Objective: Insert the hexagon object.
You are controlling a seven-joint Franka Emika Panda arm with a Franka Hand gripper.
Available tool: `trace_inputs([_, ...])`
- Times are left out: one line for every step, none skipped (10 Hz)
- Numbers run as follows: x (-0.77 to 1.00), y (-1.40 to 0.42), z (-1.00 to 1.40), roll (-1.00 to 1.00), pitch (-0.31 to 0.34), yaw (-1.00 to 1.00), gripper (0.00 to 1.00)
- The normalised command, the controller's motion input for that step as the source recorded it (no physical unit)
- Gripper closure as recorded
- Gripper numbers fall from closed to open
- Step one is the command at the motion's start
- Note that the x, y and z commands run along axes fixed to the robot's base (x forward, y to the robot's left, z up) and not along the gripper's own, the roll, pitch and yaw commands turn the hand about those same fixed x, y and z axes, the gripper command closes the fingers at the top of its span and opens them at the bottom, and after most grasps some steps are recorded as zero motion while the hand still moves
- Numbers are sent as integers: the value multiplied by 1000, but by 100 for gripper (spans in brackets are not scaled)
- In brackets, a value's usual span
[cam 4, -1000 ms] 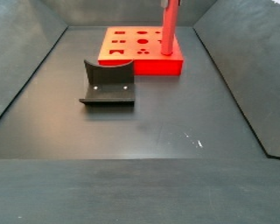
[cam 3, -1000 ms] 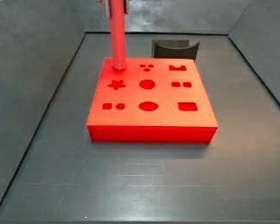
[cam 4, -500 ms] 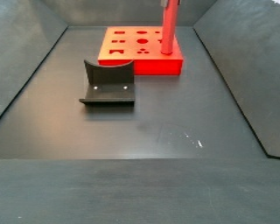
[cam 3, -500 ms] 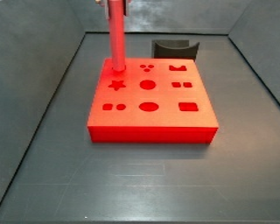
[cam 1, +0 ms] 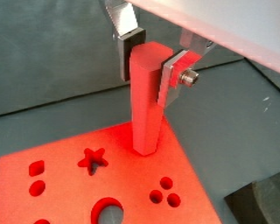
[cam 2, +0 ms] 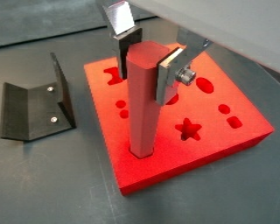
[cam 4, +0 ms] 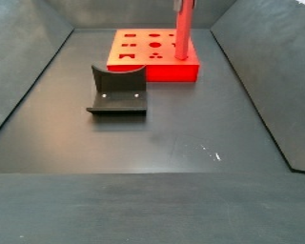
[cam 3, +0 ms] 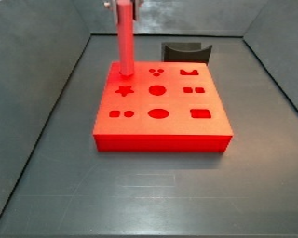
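- Standing upright, the hexagon object (cam 2: 145,105) is being clamped near its top by the gripper (cam 2: 150,68)
- Its lower end is being seated in the red block (cam 2: 224,140); the fixture (cam 4: 117,91) is lying apart

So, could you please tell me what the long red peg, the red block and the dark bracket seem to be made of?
The hexagon object, held upright in the gripper with its jaws shut on it: probably plastic, matte, evenly red. The red block: likely the same plastic, matching colour and soft sheen. The fixture: dark, flat plates with bright screw heads, perhaps painted metal; uncertain.
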Motion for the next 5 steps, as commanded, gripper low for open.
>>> trace_inputs([120,0,-560,1,-4,-40,100])
trace_inputs([149,0,-640,14,0,-57,100])
trace_inputs([134,0,-726,40,0,-40,100])
trace_inputs([100,26,-820,94,0,-43,100])
trace_inputs([49,60,-846,74,0,-74,100])
